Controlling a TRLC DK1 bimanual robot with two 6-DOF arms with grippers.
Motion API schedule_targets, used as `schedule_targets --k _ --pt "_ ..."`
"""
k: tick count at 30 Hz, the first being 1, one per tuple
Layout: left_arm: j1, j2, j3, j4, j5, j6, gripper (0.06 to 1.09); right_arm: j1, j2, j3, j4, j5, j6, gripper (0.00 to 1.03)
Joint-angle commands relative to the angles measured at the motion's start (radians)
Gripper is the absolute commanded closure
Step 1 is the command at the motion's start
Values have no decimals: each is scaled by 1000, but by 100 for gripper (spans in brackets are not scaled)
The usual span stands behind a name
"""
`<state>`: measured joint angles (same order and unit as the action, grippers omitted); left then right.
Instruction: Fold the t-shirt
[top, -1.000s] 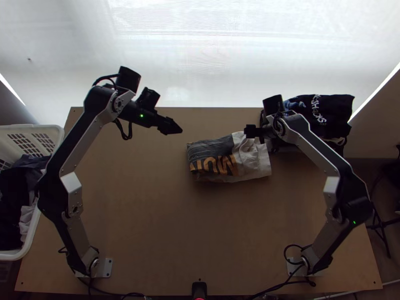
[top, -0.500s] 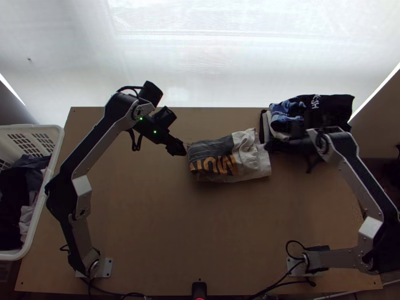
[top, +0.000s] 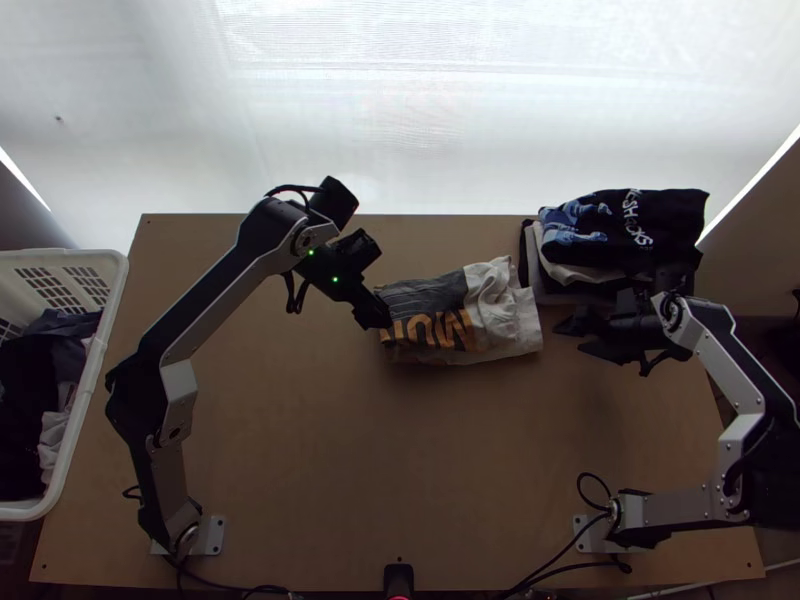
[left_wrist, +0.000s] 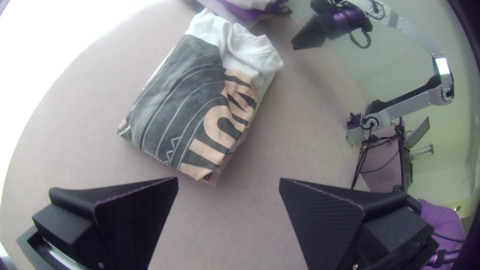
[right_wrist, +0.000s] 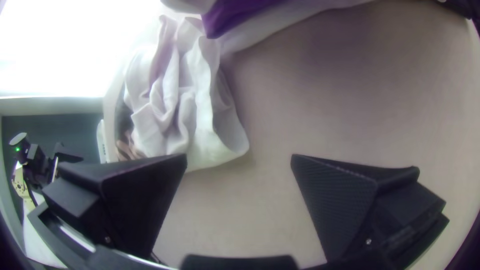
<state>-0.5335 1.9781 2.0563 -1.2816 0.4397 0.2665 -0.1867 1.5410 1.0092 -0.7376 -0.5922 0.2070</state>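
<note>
**Shirt (top: 462, 315) lies lengthwise toward the pile (top: 625, 235), both grippers open**

Your shirt is on the table (top: 350, 450), near the pile, on the side of your left arm. It is folded into a compact piece. Its long axis goes from side to side of the table: the pale, crumpled end points to the pile, and the end with the dark print (top: 425, 296) points away from it.

On the shirt you can see large orange letters (top: 437, 330), in a row along the long axis. The top garment of the pile carries white letters (top: 637, 232) and a blue picture (top: 575, 222).

Your left gripper (top: 374, 315) is at the shirt's end away from the pile, with its fingers wide apart. In the left wrist view the shirt lies beyond them, not between them. Your right gripper (top: 568, 338) is near the pile, between it and the right arm's base; its fingers are also wide apart, with nothing held.

In the top view, the left gripper hides a small part of the dark end. In the right wrist view, one finger covers some pale cloth. You cannot tell how many layers the shirt has, nor whether it touches the pile. The basket (top: 121, 275), well apart from the pile, is cut off by the top view's edge.
</note>
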Motion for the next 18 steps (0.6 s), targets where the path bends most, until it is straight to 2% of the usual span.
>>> schedule_targets --k 1,9,18 --pt "-5 -4 -1 -2 -2 5 10 49 84 -41 127 -50 28 6" --pt "13 -24 -25 -7 -2 14 10 99 208 46 216 -50 34 6" --pt "24 -28 -27 -5 -2 30 10 197 291 154 257 -47 91 6"
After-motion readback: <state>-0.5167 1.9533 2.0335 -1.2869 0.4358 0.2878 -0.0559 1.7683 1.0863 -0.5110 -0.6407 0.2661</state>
